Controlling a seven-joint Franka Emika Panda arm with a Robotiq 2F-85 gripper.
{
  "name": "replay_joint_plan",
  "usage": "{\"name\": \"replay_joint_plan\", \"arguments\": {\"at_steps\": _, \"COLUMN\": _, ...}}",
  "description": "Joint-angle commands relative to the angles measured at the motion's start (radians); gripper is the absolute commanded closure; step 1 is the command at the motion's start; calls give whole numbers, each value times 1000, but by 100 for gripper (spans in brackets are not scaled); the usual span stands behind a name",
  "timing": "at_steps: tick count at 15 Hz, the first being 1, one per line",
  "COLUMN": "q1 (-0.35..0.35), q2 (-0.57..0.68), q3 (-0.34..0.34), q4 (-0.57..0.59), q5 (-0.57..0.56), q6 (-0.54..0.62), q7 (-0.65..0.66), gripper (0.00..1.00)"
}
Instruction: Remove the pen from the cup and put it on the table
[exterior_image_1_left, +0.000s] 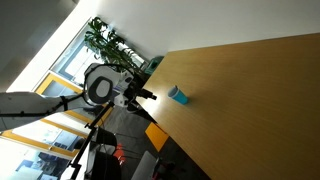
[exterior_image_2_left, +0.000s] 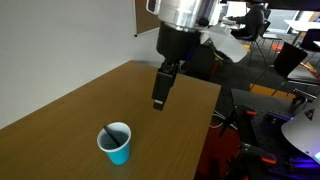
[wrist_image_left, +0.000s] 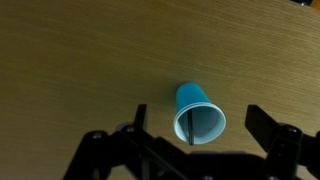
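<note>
A small turquoise cup (wrist_image_left: 198, 112) stands upright on the light brown wooden table (wrist_image_left: 70, 60). It shows in both exterior views (exterior_image_1_left: 177, 95) (exterior_image_2_left: 116, 142). A thin dark pen (wrist_image_left: 188, 122) leans inside the cup; it also shows in an exterior view (exterior_image_2_left: 108, 135). My gripper (wrist_image_left: 205, 125) is open and empty, with its fingers spread either side of the cup and above it. In the exterior views the gripper (exterior_image_2_left: 161, 88) (exterior_image_1_left: 148, 95) hangs above the table near its edge, apart from the cup.
The table's edge (exterior_image_2_left: 205, 125) runs close to the gripper. Beyond it are potted plants (exterior_image_1_left: 108, 42) by bright windows, office chairs (exterior_image_2_left: 285, 55) and equipment on the floor (exterior_image_2_left: 290, 135).
</note>
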Motion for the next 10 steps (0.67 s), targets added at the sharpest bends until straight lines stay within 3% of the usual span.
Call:
{"name": "replay_joint_plan", "arguments": {"at_steps": 1, "q1": 9, "q2": 128, "q3": -2, "q4": 62, "q5": -29, "q6": 115, "q7": 23, "gripper": 0}}
{"name": "replay_joint_plan", "arguments": {"at_steps": 6, "q1": 41, "q2": 302, "q3": -37, "q4": 163, "q5": -106, "q6": 271, "q7": 69, "gripper": 0}}
{"name": "replay_joint_plan", "arguments": {"at_steps": 10, "q1": 118, "q2": 391, "q3": -113, "q4": 245, "q5": -175, "q6": 287, "q7": 141, "gripper": 0}}
